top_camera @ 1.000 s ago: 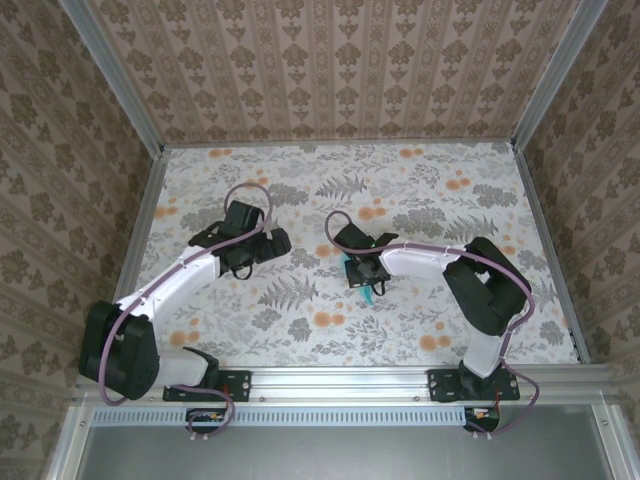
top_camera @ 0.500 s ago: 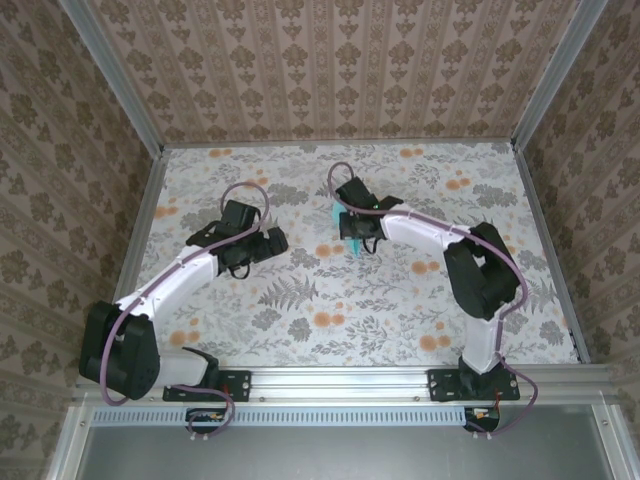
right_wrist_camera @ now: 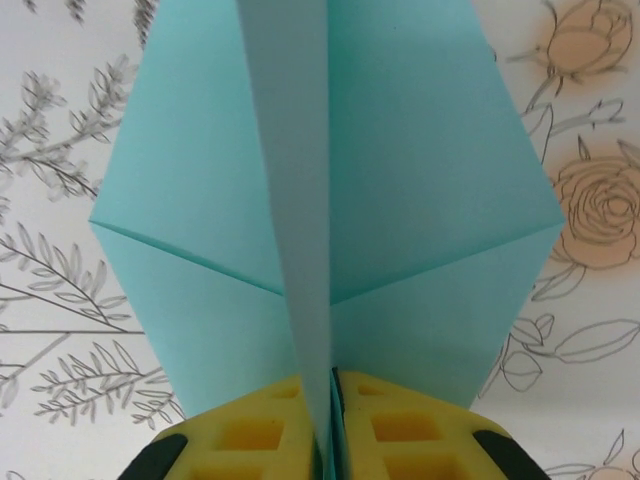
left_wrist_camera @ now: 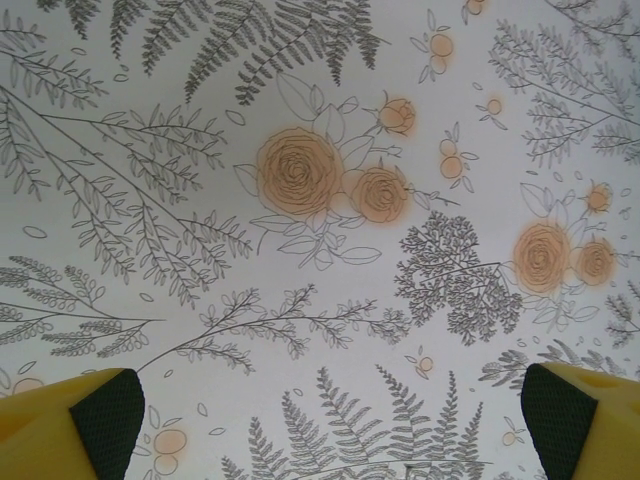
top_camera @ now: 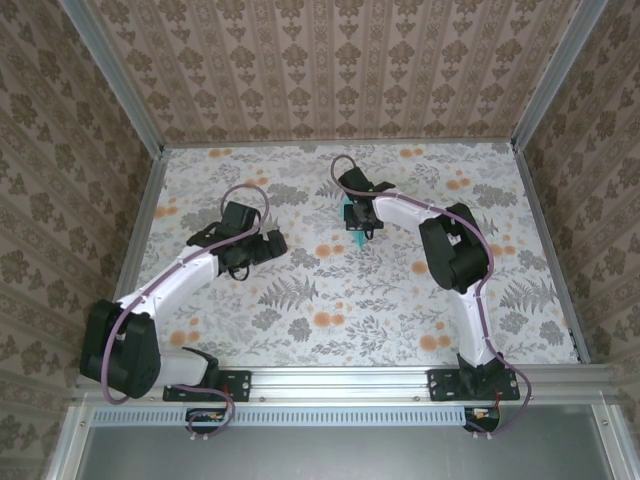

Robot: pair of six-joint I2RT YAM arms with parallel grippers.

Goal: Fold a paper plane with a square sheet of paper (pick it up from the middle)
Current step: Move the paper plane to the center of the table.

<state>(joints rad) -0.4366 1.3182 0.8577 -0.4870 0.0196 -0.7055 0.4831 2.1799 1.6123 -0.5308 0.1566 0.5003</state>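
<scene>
Turquoise paper plane [right_wrist_camera: 420, 180] is clamped by its centre fold between the two yellow fingers [right_wrist_camera: 250, 435] of the right gripper [right_wrist_camera: 330, 400]. The jaws are closed to a narrow slit on that fold. A wing spreads out on each side of the raised fold. In the top view, the plane is over the far centre of the floral table [top_camera: 400, 300]; contact with the surface cannot be determined. The left gripper [left_wrist_camera: 330, 420] hovers over the tabletop left of centre, jaws spread fully wide, holding nothing.
</scene>
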